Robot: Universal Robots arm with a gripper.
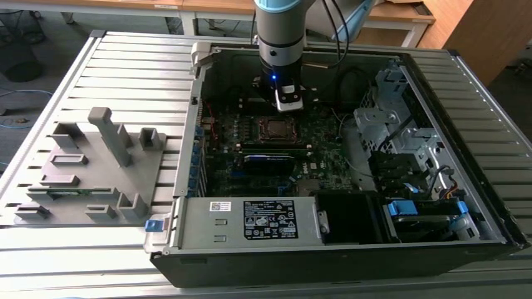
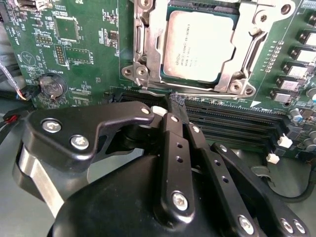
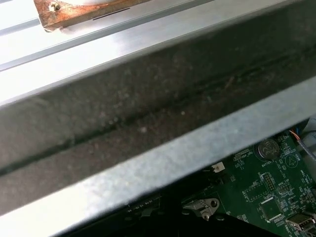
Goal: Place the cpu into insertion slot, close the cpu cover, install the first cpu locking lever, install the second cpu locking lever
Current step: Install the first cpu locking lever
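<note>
From where I stood, the black two-fingered gripper [image 1: 288,101] [image 2: 177,102] hung low inside the open dark computer case [image 1: 332,249], its fingers [image 2: 172,148] pressed together with nothing between them. In the second wrist view their tips were just beside the near edge of the square silver-rimmed insertion slot [image 2: 132,70] on the dark green motherboard [image 2: 74,59], above the long black memory slots [image 2: 232,123]. The flat silver-grey square cpu [image 2: 197,47] sat in that slot, and the thin silvery windowed cpu cover [image 2: 150,44] lay down around it. A grey moulded fixture tray [image 1: 91,174] rested on the slatted metal table [image 1: 124,68] at the exterior view's left.
</note>
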